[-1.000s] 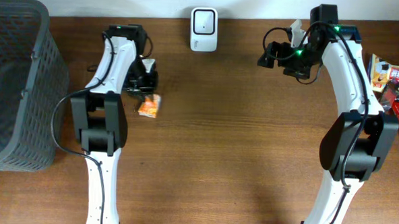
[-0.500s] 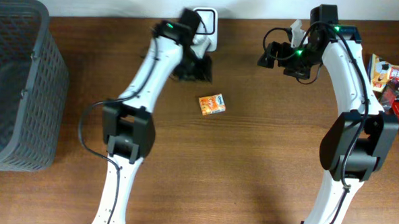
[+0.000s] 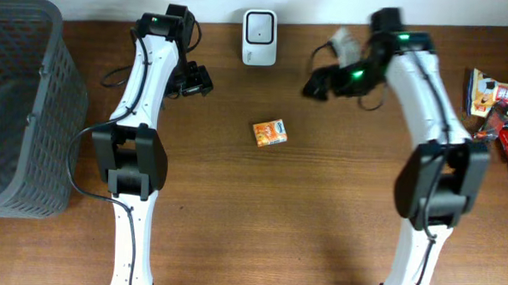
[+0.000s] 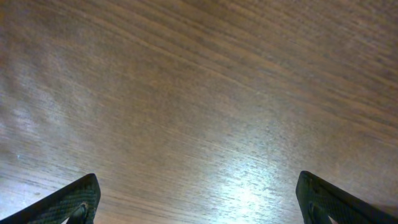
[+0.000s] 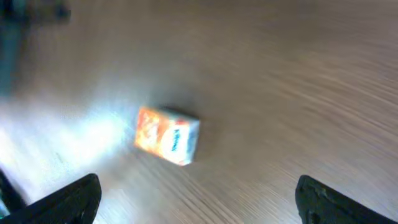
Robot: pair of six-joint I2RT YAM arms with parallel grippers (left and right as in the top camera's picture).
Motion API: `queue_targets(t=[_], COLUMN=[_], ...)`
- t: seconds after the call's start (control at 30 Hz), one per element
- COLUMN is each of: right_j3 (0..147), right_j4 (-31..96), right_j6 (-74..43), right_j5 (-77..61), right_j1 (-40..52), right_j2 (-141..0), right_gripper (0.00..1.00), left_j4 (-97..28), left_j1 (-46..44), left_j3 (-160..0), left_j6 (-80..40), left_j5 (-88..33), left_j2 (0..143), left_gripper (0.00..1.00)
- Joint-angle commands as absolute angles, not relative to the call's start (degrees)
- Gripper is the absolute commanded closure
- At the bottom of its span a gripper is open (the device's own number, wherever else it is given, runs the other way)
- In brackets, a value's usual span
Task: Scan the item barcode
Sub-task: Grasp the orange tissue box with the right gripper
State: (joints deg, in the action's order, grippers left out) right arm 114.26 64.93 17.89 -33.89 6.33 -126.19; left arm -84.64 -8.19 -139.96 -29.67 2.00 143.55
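Bench [image 3: 319, 214], dark wood grain, seen from overhead. Small orange box [image 3: 270, 132] lies flat near the middle of the bench, alone, touching neither arm. It sits in front of the white barcode scanner [image 3: 260, 25], which stands at the far edge, well apart from the box.

Left end effector [image 3: 201, 80]: near the far edge, left of the scanner and left of the box, apart from both. The left wrist view shows its two fingertips [image 4: 74, 202] at the bottom corners of the frame, spread wide, with only bare wood between them. Nothing held.

Right end effector [image 3: 317, 83]: over the bench to the right of the scanner, beyond and to the right of the box. The right wrist view is motion-blurred; fingers wide apart, nothing between them, the orange box in view on the wood below and ahead.

Grey mesh basket [image 3: 19, 106] at the left end of the bench. Pile of packaged goods [image 3: 500, 106] at the right edge.
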Motion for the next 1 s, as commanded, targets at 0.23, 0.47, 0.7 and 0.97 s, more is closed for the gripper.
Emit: queue_targets(t=[0.23, 0.47, 0.7, 0.97], right_j3=[113.67, 113.67, 114.85, 118.26], right_j4=[61.73, 63.33, 71.4, 70.04], right_j6=[40.51, 40.45, 28.58, 29.93], right_j5=[-21.23, -25.23, -22.04, -12.73], right_j1=[21.74, 21.37, 21.26, 21.19], right_j2=[-133.27, -136.27, -136.0, -135.39], right_gripper=[0.18, 0.49, 0.67, 0.19], left_j4=[-84.71, -84.71, -84.68, -84.68], left_j1=[-8.08, -8.12, -8.12, -8.08], left_j3=[-139.63, -139.63, -139.63, -139.63], left_j6=[-30.37, -30.39, -30.37, -30.37], left_j5=[2.81, 2.81, 2.81, 2.83], left_j2=[142.8, 142.8, 142.8, 142.8], left_gripper=[0.01, 0.01, 0.01, 0.01])
